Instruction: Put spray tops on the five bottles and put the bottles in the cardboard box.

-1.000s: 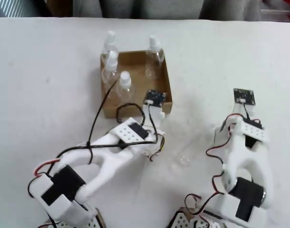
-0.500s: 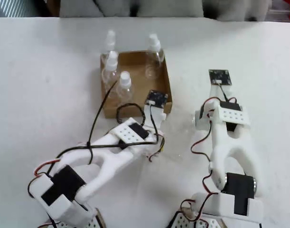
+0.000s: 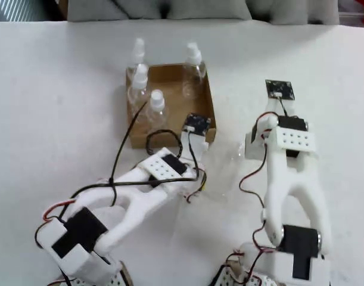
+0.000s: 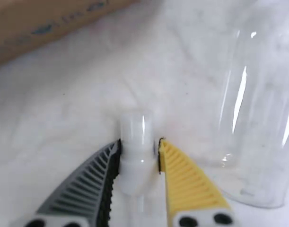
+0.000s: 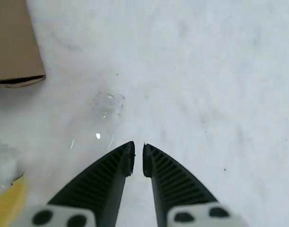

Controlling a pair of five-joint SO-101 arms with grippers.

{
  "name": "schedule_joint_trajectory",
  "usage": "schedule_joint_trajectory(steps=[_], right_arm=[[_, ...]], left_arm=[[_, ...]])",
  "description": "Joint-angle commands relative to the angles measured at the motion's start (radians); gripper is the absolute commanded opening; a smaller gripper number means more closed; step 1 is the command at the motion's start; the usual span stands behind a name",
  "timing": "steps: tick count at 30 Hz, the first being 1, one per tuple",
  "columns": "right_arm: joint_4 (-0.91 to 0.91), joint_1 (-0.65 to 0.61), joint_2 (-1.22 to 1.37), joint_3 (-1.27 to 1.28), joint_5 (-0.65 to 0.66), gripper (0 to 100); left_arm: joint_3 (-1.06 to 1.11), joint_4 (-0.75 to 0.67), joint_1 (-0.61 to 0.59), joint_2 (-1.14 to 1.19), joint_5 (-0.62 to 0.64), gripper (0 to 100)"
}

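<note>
Left gripper (image 4: 138, 142) is clamped on a clear-capped spray top (image 4: 135, 126), its grey finger on one side and its yellow finger on the other, low over the white table (image 3: 62, 107). Just beside the held top is a clear bottle (image 4: 258, 118) with no top on it; whether it stands or lies I cannot tell. Beyond both runs one wall of the cardboard box (image 4: 49, 19).

The right gripper (image 5: 137, 158) hangs over bare table with its black fingers drawn together to a thin slit and nothing between them. A corner of the box shows farther off to one side.

From the high view, the left arm (image 3: 140, 190) ends at the near right corner of the box. The right arm (image 3: 289, 173) stretches up the table to the right of the box, apart from it. Capped bottles (image 3: 156, 102) stand in the box. Three are plainly inside, and a fourth is at the far left corner, where I cannot tell whether it is inside or just behind the wall.
</note>
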Motion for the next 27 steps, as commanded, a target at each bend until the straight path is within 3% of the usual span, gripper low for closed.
schedule_joint_trajectory(steps=[1,6,10,12,20,27], right_arm=[[0.07,0.001,-0.15,-0.035,-0.034,1.6],[0.042,-0.053,-0.318,0.089,-0.161,2.2],[0.001,-0.128,-0.383,0.163,-0.242,11.5],[-0.002,-0.157,-0.381,0.169,-0.279,15.2],[-0.13,-0.211,-0.265,0.218,-0.471,14.9],[-0.176,-0.236,-0.18,0.227,-0.506,15.2]], left_arm=[[0.008,0.014,0.002,-0.044,-0.012,3],[0.008,0.015,0.002,-0.044,-0.012,3],[0.008,0.015,0.002,-0.044,-0.012,3],[0.008,0.017,0.002,-0.044,-0.012,3],[0.008,0.017,0.001,-0.044,-0.012,3],[0.008,0.015,0.001,-0.044,-0.014,3]])
